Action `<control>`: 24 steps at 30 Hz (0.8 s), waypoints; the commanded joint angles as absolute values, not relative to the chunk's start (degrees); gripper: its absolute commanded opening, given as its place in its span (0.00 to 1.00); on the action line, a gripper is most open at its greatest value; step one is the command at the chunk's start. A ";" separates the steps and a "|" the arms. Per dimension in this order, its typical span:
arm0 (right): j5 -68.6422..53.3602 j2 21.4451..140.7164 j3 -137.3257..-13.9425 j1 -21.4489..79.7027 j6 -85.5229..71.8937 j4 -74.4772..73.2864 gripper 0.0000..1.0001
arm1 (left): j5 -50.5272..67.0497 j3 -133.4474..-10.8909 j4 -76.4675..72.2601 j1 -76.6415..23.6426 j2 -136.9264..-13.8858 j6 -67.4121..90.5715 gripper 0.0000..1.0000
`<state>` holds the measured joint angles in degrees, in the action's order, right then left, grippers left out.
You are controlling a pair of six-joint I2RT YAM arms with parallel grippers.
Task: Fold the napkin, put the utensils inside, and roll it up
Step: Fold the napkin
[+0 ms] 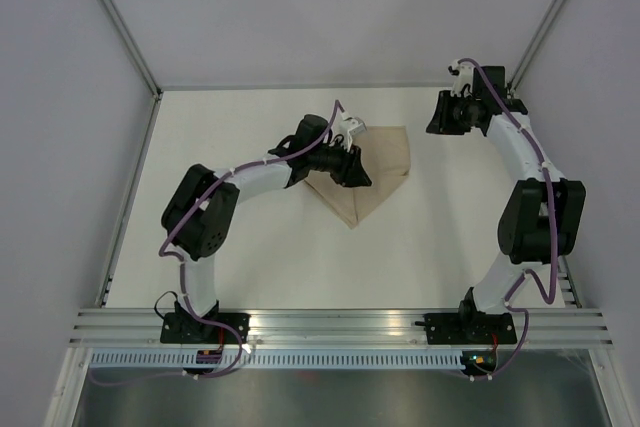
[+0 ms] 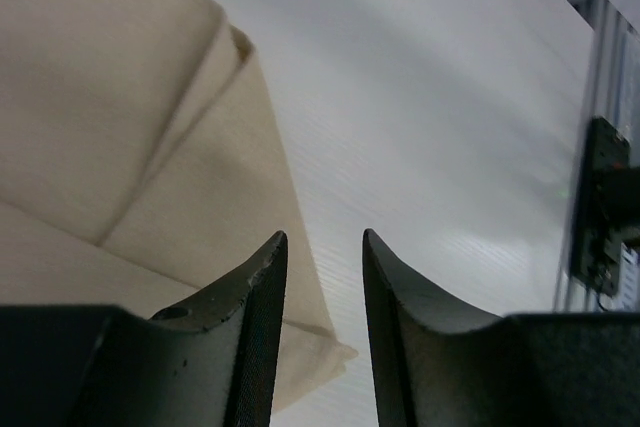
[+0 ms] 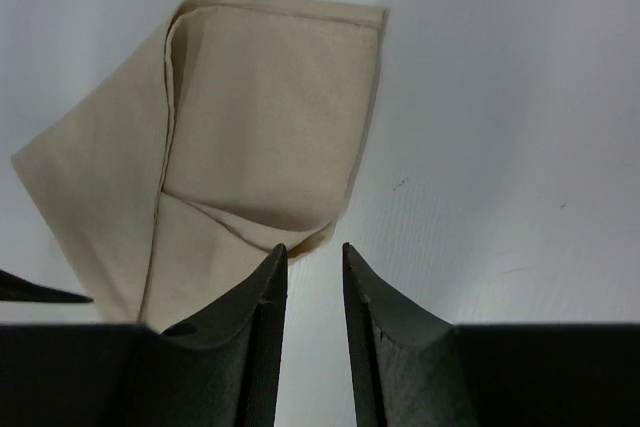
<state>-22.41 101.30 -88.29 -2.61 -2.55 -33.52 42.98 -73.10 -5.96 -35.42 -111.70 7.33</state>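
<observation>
Left pincer (image 2: 324, 237), slightly parted, is above the folded napkin (image 1: 380, 172).

Folded beige napkin (image 2: 120, 127) filling the left, layers overlapping along diagonal creases, one pointed corner poking out past the left gripper (image 2: 323, 237), dark jaws slightly apart, nothing between, white table (image 2: 440, 127), metal rail (image 2: 605, 37) far right

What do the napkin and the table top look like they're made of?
Napkin: soft matte cloth, likely cotton or linen; it creases softly and shows a stitched hem. Table top: hard, smooth white, perhaps laminate; faint sheen, fine lines.
</observation>
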 commanded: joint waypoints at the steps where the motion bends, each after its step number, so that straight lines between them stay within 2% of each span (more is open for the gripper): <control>1: -18.29 100.98 -85.53 1.74 -2.29 -34.80 0.34 | 28.98 -78.21 -6.51 -33.23 -108.81 11.06 0.42; 7: -18.63 102.83 -81.22 3.69 -3.87 -34.36 0.34 | 15.07 -82.35 -1.94 -28.31 -111.79 13.35 0.43; 10: -18.11 103.27 -79.72 4.22 -4.04 -33.66 0.34 | 12.06 -83.84 -0.71 -25.59 -113.72 14.58 0.43; 24: -13.89 102.31 -72.60 6.59 -1.85 -33.14 0.33 | 8.96 -88.50 3.08 -23.03 -123.22 16.34 0.43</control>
<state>-16.64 103.24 -74.32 6.50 -1.52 -33.01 10.39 -85.71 2.57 -23.03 -122.52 13.39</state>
